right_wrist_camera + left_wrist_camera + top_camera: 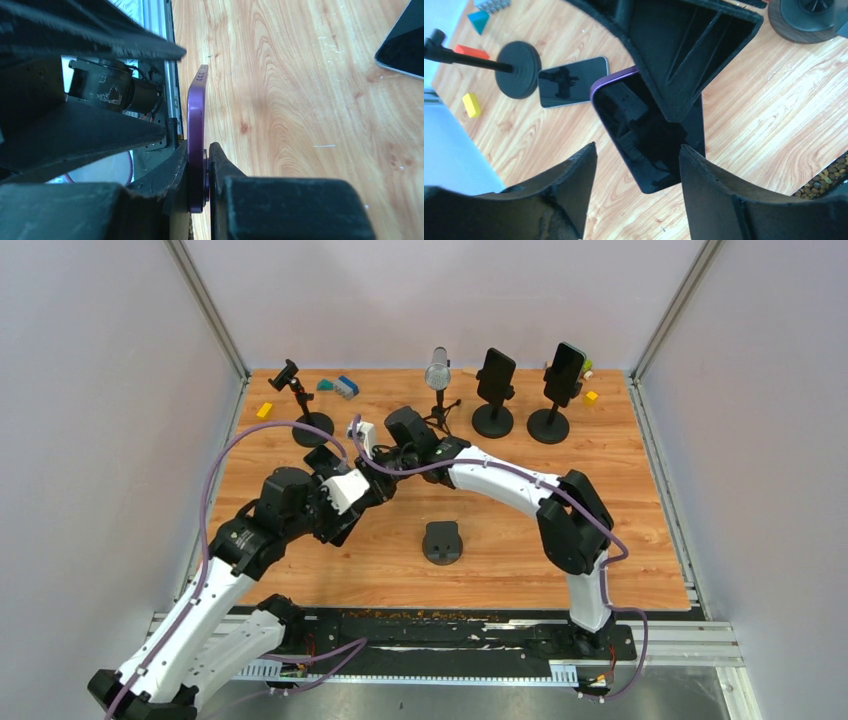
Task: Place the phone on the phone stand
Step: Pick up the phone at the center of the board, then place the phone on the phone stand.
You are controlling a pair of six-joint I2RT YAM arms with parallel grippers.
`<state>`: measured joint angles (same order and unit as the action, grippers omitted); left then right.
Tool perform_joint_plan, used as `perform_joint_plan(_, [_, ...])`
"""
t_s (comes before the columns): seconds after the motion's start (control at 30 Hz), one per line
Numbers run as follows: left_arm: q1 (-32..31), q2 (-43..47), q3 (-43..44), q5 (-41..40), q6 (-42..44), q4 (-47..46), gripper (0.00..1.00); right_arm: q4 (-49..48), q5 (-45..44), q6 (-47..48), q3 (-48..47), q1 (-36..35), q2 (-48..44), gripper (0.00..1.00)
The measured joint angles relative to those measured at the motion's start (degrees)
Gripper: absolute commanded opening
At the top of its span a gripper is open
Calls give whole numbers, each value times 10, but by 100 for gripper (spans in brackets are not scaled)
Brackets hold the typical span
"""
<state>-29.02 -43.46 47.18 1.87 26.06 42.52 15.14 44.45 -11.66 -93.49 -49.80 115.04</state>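
A slim purple-cased smartphone with a dark glass screen (649, 145) hangs above the light wooden worktop (620, 540). It is in front and a little to the right of the round base of an empty black phone stand (518, 69), as the overhead view shows it.

The right pincer (200, 150) is closed on the phone. Its two black fingers clamp the front and back faces near one end, and the rest of the phone sticks out unsupported.

The left pincer (638, 150) is open, with one finger on each side of the phone's free end. A gap shows at one finger. Contact at the other cannot be made out.

A second, silver-edged phone (573, 81) lies flat on the worktop, touching or nearly touching the stand's base on the same side.

The purple phone looks rigid, thin and fairly light. Its glass face is smooth, so it is likely to slip and could crack if dropped. Held at one end, it could pivot between the fingers. The matte case edges probably give a surer hold than the glass, so a hold across the long sides near the middle seems steadier. Such a hold would also leave the phone's lower end free to go into the stand's clamp.
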Motion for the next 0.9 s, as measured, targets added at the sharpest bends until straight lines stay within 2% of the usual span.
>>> perform_joint_plan(0.17, [0,35,28,9,-1,16,79,31,-21,63,13,0,-50,0])
perform_joint_plan(0.5, [0,54,71,55,-19,45,83,124,-79,238,43,0,-164,0])
perform_joint_plan(0.9, [0,17,103,118,-53,42,86,360,-97,447,38,34,-264,0])
